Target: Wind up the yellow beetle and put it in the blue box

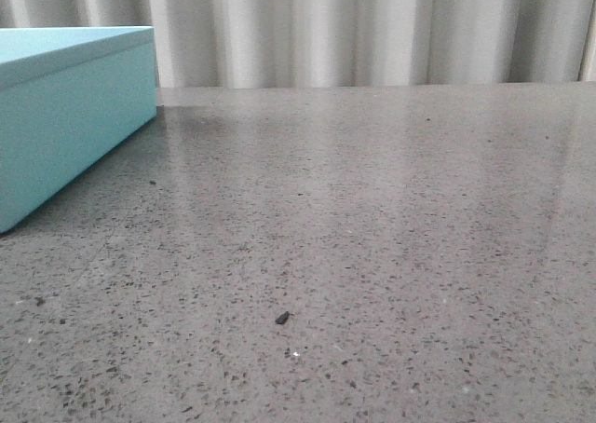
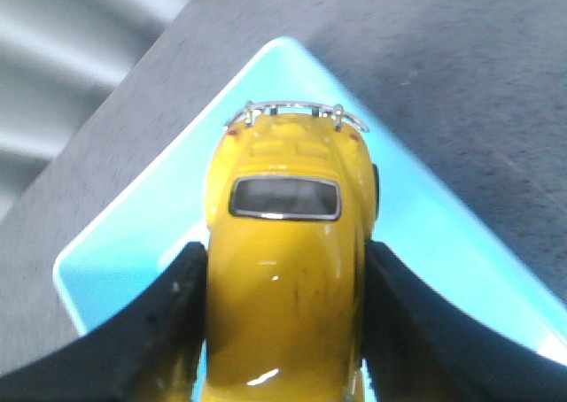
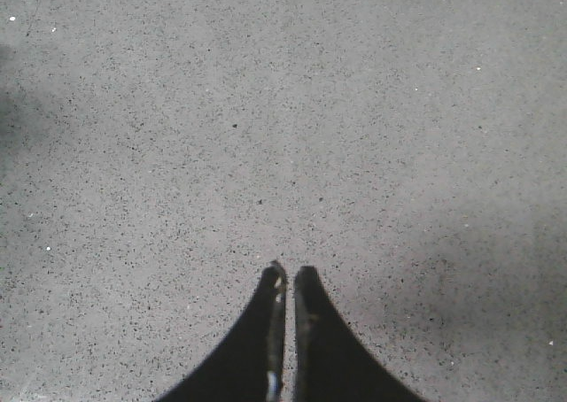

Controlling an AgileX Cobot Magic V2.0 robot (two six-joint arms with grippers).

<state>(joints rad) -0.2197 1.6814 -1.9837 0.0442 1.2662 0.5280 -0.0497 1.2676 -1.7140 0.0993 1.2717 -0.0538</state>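
Note:
In the left wrist view my left gripper [image 2: 283,269] is shut on the yellow beetle [image 2: 288,243], its black fingers [image 2: 168,305] pressed on both sides of the body. The car's silver bumper [image 2: 297,114] points away from the wrist. The beetle hangs over the blue box [image 2: 133,234], near one of its corners. In the front view the blue box [image 1: 65,106] stands at the far left; neither gripper nor the beetle shows there. In the right wrist view my right gripper [image 3: 290,274] is shut and empty above bare table.
The grey speckled table [image 1: 372,237] fills the front view, with a small dark speck [image 1: 282,318] near the front. A pale pleated curtain [image 1: 372,27] hangs behind the table's far edge.

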